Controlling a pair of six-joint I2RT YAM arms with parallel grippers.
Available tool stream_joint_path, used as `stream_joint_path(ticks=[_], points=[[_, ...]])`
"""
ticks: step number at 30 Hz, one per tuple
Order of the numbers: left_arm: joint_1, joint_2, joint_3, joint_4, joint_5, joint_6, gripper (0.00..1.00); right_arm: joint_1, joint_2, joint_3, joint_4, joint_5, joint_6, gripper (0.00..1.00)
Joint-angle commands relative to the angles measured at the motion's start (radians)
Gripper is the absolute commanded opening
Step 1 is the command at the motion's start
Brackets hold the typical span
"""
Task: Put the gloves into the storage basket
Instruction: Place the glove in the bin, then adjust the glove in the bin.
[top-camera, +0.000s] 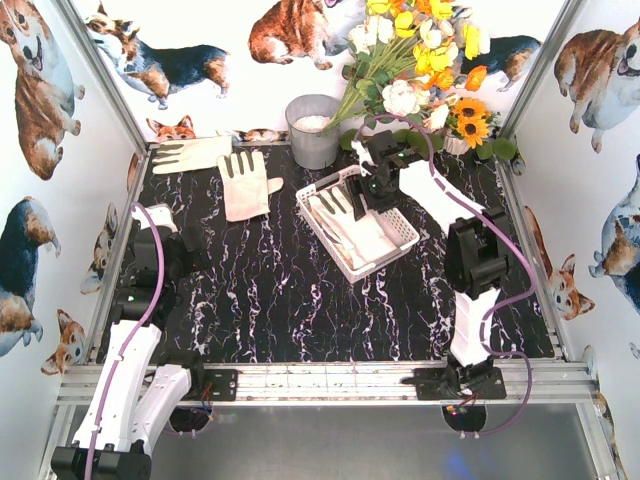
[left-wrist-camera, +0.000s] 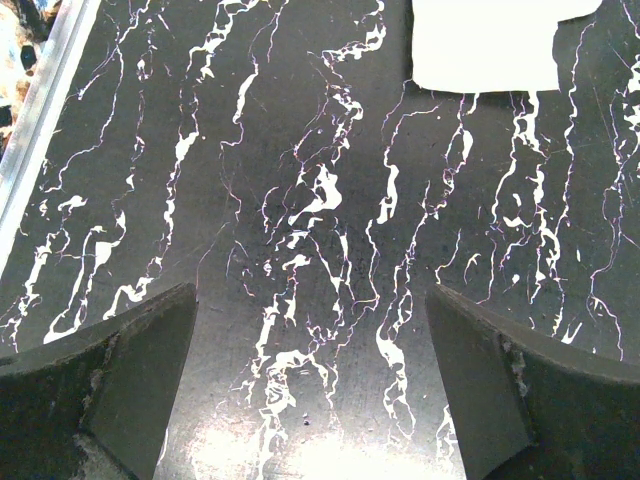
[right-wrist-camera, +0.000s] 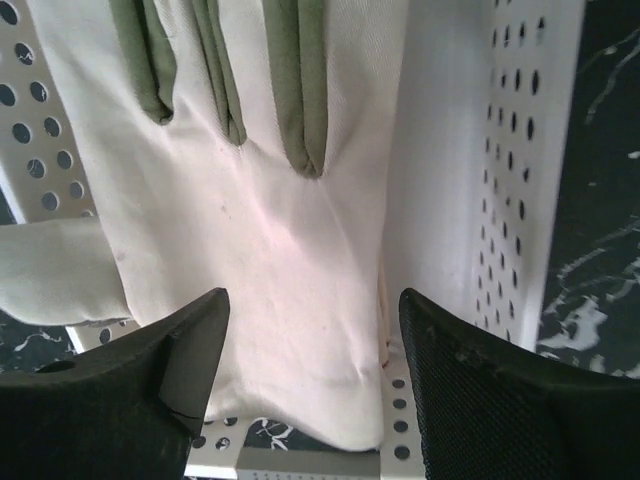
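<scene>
right claw (right-wrist-camera: 310, 310) hangs with jaws apart over a soft cream glove (right-wrist-camera: 280, 200) with grey-green finger strips, flat in the perforated white basket (right-wrist-camera: 520, 150). on the marbled counter (top-camera: 300, 290), a second glove (top-camera: 245, 185) lies ahead-right of the wide-spread left claw (left-wrist-camera: 310, 292), cuff nearest, long axis near-to-far; a third glove (top-camera: 190, 155) lies beyond.

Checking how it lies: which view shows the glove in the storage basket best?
Right wrist: the glove fills the frame, lying inside the storage basket, directly below the open right tool. Top external shows it small, partly behind the right arm. Left wrist does not show it at all.
</scene>
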Motion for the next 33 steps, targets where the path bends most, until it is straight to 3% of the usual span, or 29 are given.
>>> stream_joint_path(ticks=[1, 7, 13, 33], points=[[0.012, -0.007, -0.004, -0.002, 0.001, 0.003, 0.9, 0.061, -0.099, 0.042, 0.007, 0.158, -0.013, 0.73], [0.012, -0.004, -0.003, -0.001, 0.001, 0.003, 0.9, 0.091, -0.137, -0.051, 0.124, 0.076, 0.042, 0.76], [0.012, -0.005, -0.004, -0.003, 0.002, 0.003, 0.9, 0.108, -0.069, -0.072, 0.175, 0.033, 0.069, 0.81], [0.012, -0.004, -0.003, -0.002, 0.004, 0.002, 0.9, 0.15, 0.102, -0.106, 0.18, 0.338, 0.006, 0.84]])
